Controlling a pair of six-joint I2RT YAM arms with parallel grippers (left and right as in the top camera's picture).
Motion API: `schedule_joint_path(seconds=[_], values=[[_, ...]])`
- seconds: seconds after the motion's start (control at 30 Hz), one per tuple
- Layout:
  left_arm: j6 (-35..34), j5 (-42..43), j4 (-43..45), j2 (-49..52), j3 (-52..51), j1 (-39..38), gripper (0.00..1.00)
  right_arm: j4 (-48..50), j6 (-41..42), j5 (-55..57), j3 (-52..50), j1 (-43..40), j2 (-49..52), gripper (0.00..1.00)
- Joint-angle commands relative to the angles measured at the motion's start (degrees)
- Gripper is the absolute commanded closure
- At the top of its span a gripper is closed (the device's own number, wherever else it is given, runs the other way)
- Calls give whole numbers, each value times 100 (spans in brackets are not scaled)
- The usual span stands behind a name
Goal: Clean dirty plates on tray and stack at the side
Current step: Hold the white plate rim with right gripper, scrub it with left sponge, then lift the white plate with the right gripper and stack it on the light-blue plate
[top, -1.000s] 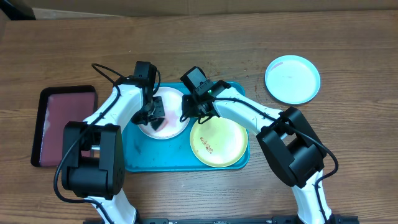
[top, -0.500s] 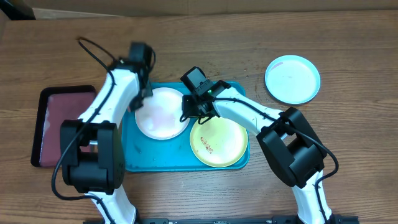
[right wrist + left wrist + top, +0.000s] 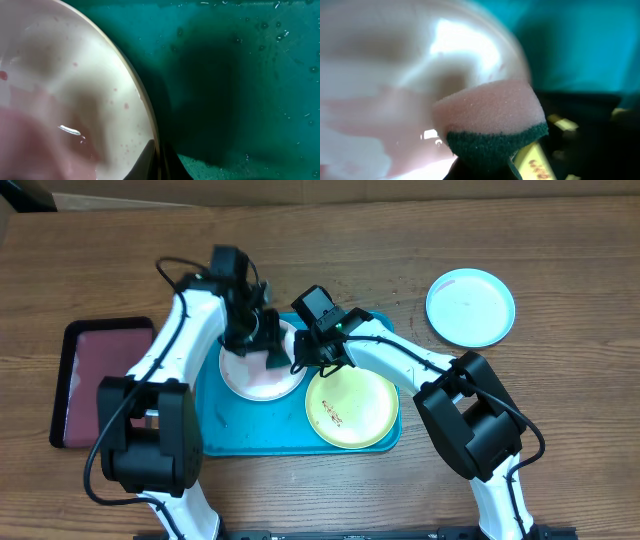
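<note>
The white plate (image 3: 250, 370) lies on the turquoise tray (image 3: 225, 420), with the yellow-green plate (image 3: 352, 408) to its right. The light blue plate (image 3: 470, 307) rests on the table at the far right. My left gripper (image 3: 268, 340) is shut on a pink sponge with a dark green scrub side (image 3: 490, 122), held over the white plate (image 3: 385, 90). My right gripper (image 3: 300, 362) is shut on the right rim of the white plate (image 3: 75, 85); its fingertips (image 3: 148, 161) pinch the edge, with the tray (image 3: 240, 75) beyond.
A narrow dark maroon tray (image 3: 100, 380) with a black rim lies at the left of the wooden table. Both arms cross over the turquoise tray's far half.
My left gripper swung away to the tray's far left edge, then came back right and now holds the sponge over the white plate's right part. The right gripper has stayed on the plate's rim.
</note>
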Motion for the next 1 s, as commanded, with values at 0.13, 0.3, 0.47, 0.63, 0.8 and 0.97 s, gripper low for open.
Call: schedule_joint_path(seconds=[0.13,0.3,0.47,0.63,0.8,0.97], values=[[-313,-1718,197,-120,-1034,7,96,37,-22,96,11,-22,-26,96],[-1213,-3814,-101,-120,-1095,13,96,13,-22,96,11,-22,-26,96],[-1915,-4894,-90,-120,-1001,13,96,-24,-179,94,11,-22,-26,96],[-2424,-5764,-378,-131,-391,26,96,-52,-562,-109,50,-20,-52,96],[-2933,-5589,-835,-247,710,330,96,-96,-1143,-317,302,-20,-199,96],[-2691,-3967,-844,-693,1493,1191,96,-111,-1825,-249,557,-20,-645,96]])
